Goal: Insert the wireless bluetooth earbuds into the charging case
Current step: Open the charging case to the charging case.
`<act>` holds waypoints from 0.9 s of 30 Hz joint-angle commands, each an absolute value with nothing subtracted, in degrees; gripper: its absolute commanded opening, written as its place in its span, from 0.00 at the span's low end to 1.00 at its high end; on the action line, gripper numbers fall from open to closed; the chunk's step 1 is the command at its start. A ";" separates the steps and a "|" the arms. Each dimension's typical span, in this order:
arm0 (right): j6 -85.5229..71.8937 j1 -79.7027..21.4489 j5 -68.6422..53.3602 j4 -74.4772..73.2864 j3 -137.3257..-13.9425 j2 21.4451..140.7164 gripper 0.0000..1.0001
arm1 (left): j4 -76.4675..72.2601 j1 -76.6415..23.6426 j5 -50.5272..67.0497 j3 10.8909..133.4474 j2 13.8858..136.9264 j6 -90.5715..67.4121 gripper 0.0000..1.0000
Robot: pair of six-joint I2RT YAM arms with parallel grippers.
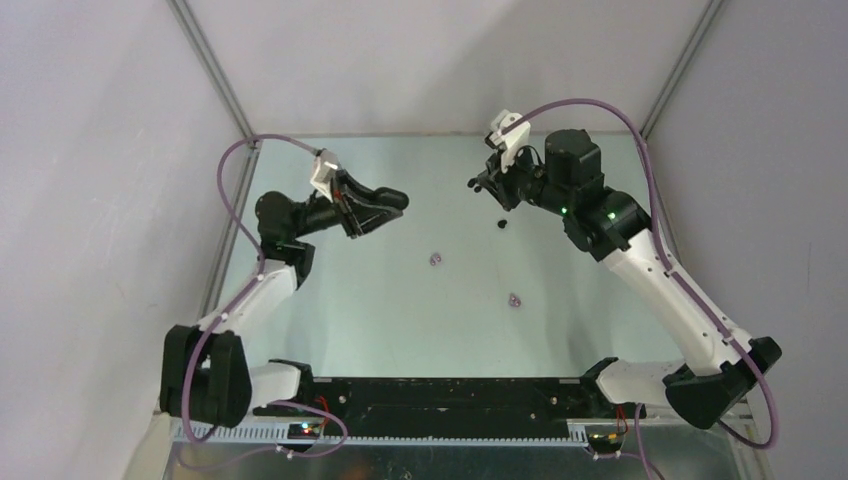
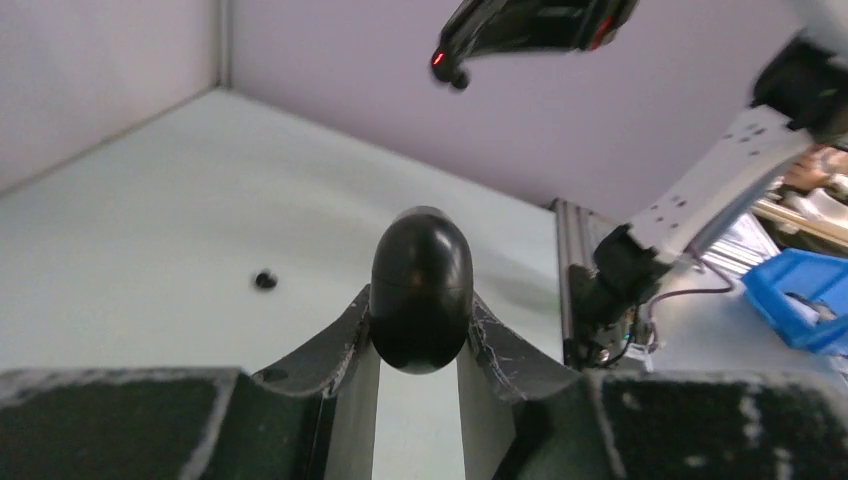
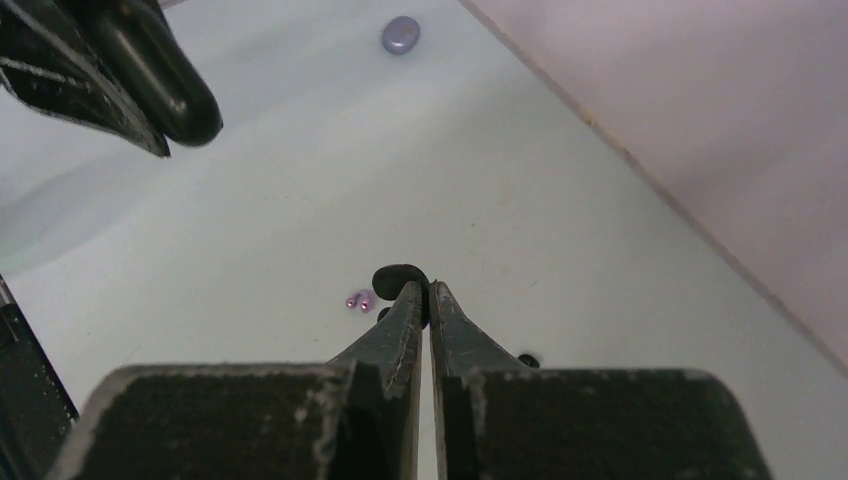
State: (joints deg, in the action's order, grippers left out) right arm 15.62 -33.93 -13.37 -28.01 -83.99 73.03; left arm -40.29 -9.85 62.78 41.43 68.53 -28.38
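My left gripper (image 2: 420, 305) is shut on the charging case (image 2: 421, 285), a glossy black egg-shaped shell held above the table; in the top view this gripper (image 1: 392, 201) is at the back left. My right gripper (image 3: 427, 291) is shut on a black earbud (image 3: 398, 279) that sticks out at the fingertips; in the top view it (image 1: 484, 184) hovers at the back centre-right, facing the left one. A second black earbud (image 1: 502, 222) lies on the table beneath it. Two lilac earbuds (image 1: 435, 259) (image 1: 515, 299) lie nearer the middle.
The pale table (image 1: 400, 320) is bounded by grey walls at the back and sides. A black rail (image 1: 440, 395) with the arm bases runs along the near edge. The two grippers are a short gap apart over the back of the table.
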 commanded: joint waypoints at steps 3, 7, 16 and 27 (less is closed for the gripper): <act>17.10 -38.40 -11.00 -28.26 -86.64 72.22 0.08 | -84.40 -10.37 65.51 43.71 72.14 -67.75 0.00; 16.72 -40.60 -12.26 -30.27 -89.00 73.23 0.08 | -32.52 -12.04 50.30 42.95 63.81 -38.88 0.00; 13.33 -39.30 -24.82 -31.07 -89.39 76.72 0.08 | -13.50 -17.35 45.72 47.74 67.46 -18.78 0.00; 3.23 -36.07 -52.85 -27.59 -86.41 77.05 0.08 | -16.61 -21.17 53.79 46.11 67.25 -13.02 0.00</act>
